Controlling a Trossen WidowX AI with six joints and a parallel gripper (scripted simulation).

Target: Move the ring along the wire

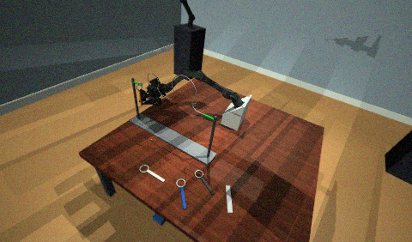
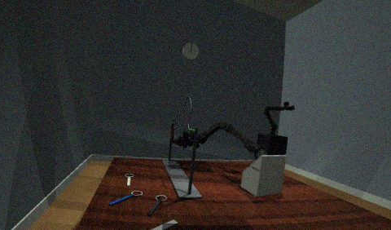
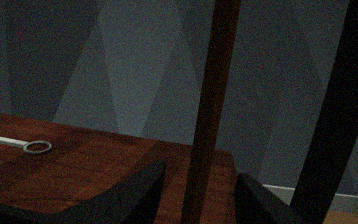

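Observation:
The orange handle hangs upright beside the far post, under the green wire part; its ring is too small to make out. My gripper is level with the handle. In the wrist view the handle stands between the two fingers, with a gap on each side, so the gripper is open around it. The thin grey wire loops over to the green part at the near post.
The posts stand on a grey baseplate. Spare rings with white, blue and dark handles and a white bar lie at the table's front. The arm's white wedge base stands behind the wire.

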